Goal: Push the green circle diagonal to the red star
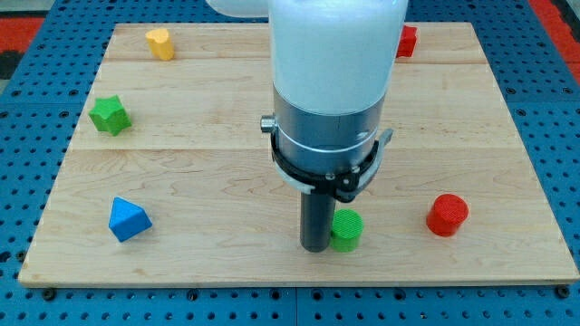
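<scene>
The green circle (pixel 346 230) is a small green cylinder near the view's bottom, right of centre. My tip (pixel 315 246) sits right against its left side. A red block (pixel 406 42) shows at the view's top, half hidden behind the arm; I cannot make out its shape. A red cylinder (pixel 447 215) stands to the right of the green circle.
A yellow block (pixel 160 43) lies at the top left. A green star-like block (pixel 110 115) lies at the left. A blue triangular block (pixel 128 219) lies at the bottom left. The wooden board (pixel 208 154) ends close below my tip. The arm's white body (pixel 331 54) hides the top middle.
</scene>
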You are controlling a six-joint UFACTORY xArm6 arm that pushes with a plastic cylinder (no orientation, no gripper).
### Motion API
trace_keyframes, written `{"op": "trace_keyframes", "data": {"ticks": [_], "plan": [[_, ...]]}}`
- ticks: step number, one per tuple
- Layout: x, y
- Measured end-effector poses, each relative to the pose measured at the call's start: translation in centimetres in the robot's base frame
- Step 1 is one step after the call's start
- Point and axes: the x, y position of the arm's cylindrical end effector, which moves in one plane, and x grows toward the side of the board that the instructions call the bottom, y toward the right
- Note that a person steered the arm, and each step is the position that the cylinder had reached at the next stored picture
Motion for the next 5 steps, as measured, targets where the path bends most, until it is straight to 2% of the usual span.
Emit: {"op": "trace_keyframes", "data": {"ticks": [1, 4, 5], "plan": [[1.6, 0.9], [-9.1, 9.0], [-9.4, 3.4]]}}
